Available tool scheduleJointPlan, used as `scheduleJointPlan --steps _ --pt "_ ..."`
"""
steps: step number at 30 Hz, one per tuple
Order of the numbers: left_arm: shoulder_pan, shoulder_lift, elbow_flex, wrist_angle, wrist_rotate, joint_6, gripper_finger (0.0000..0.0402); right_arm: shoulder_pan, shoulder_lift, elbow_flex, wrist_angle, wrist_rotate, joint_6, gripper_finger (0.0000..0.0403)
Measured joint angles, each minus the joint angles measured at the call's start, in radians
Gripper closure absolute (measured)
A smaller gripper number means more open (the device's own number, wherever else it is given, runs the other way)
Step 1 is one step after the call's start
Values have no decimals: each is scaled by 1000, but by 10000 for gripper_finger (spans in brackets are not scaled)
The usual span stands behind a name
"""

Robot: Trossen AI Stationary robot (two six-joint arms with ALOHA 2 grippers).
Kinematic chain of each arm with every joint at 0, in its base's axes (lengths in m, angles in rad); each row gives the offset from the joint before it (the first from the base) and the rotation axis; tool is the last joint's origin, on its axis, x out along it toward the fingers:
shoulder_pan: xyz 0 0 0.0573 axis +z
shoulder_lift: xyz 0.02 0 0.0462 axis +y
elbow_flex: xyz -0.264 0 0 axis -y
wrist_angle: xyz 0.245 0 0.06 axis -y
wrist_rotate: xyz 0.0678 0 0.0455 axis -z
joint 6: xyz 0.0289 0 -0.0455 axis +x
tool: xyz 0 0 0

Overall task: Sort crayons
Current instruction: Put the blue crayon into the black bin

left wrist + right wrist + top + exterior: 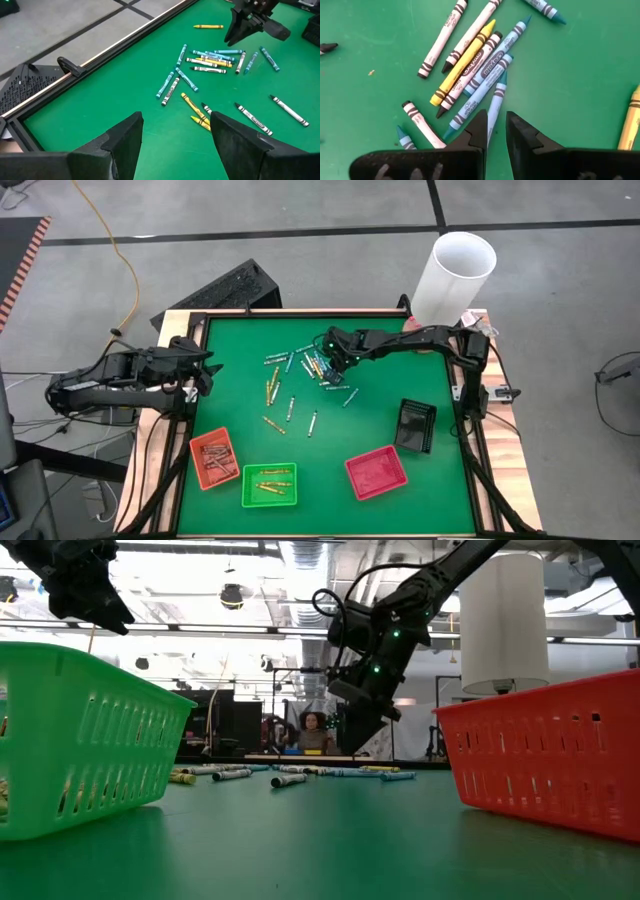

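Crayons (310, 365) lie scattered flat on the green table (240, 360), mostly in a heap at the far middle: light blue, yellow and white-wrapped sticks (470, 65). More lie singly nearer the front (290, 408). My right gripper (496, 127) hangs just above the heap, slanting down, fingers a narrow gap apart with green table showing between them. A light blue crayon (495, 102) lies below its tips, untouched. In the low view the right gripper (352, 735) is clear of the table. My left gripper (175, 135) waits partly open, raised at the table's left edge (205, 370).
Along the near side stand an orange tray (214, 457) with reddish sticks, a green tray (269, 484) with yellow ones, a red tray (377, 472) and, to the right, a black tray (415, 426). A tall white cylinder (455, 275) stands at the far right corner.
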Motion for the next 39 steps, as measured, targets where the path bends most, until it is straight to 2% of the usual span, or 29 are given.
scheduleJointPlan --steps 11,20,26,29,33,39 --pt "0 0 0 0 0 -1 178 13 1 0 -3 1 13 337" --pt "0 0 0 0 0 -2 178 22 83 3 3 6 26 337" --pt "0 0 0 0 0 -3 178 24 88 4 -5 9 44 338" --pt "0 0 0 0 0 -2 178 24 87 4 -26 10 85 352" --pt "0 0 0 0 0 -3 178 23 87 4 -51 11 108 391" --pt "0 0 0 0 0 -3 178 23 87 3 -56 13 161 398"
